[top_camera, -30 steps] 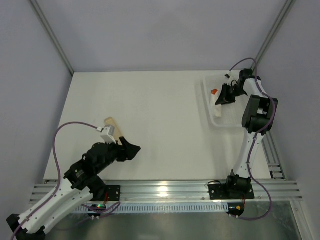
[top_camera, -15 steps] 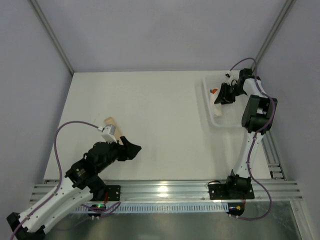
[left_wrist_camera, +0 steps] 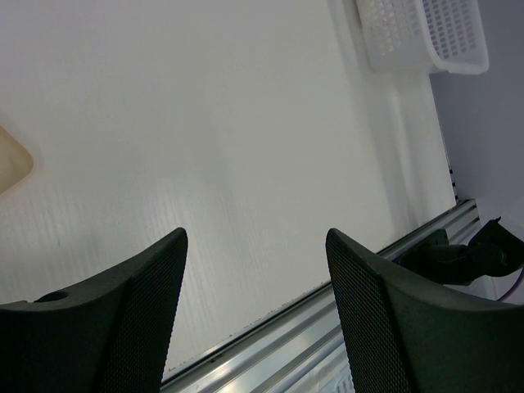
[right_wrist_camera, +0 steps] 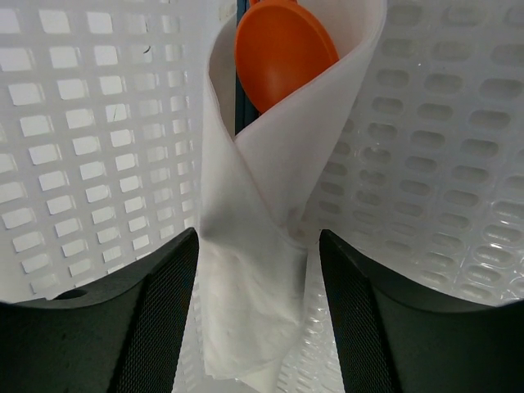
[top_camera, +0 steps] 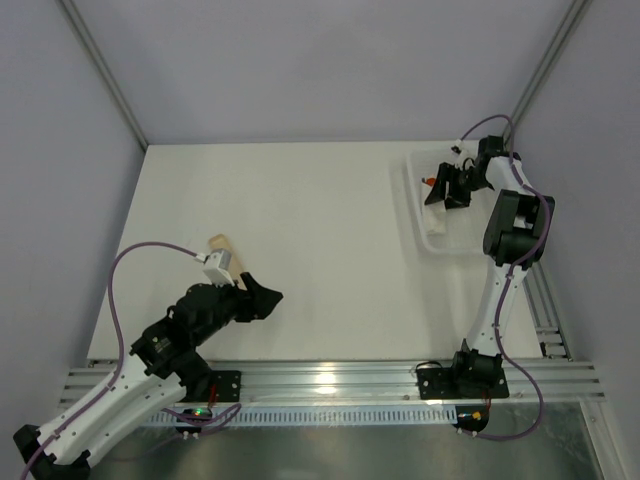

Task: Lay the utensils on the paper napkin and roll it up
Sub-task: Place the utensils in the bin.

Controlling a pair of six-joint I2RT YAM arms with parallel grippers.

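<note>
item 1, paper napkin [right_wrist_camera: 246, 295]: white sheet wrapped into a loose cone, its two edges crossing over each other at the front. it lies inside the mesh basket [right_wrist_camera: 74, 139] at the far right of the table [top_camera: 300, 220].

item 2, orange utensil [right_wrist_camera: 282, 53]: rounded spoon-like end showing at the open top of the napkin wrap, the rest hidden in the paper.

item 3, tan stick [top_camera: 221, 243]: flat, pale, with a rounded end. it lies bare on the tabletop at the near left, just beside the left arm's wrist and well apart from the basket and the napkin.

item 4, right gripper [right_wrist_camera: 258, 241]: over the basket, fingers spread, released. the napkin wrap sits between them, close to both inner faces. whether either finger touches the paper cannot be told.

item 5, left gripper [left_wrist_camera: 255, 246]: well above the near left of the table, fingers wide apart, nothing between them, only bare tabletop below.

item 6, purple cable [top_camera: 150, 250]: arcs from the left arm up to its wrist camera.
</note>
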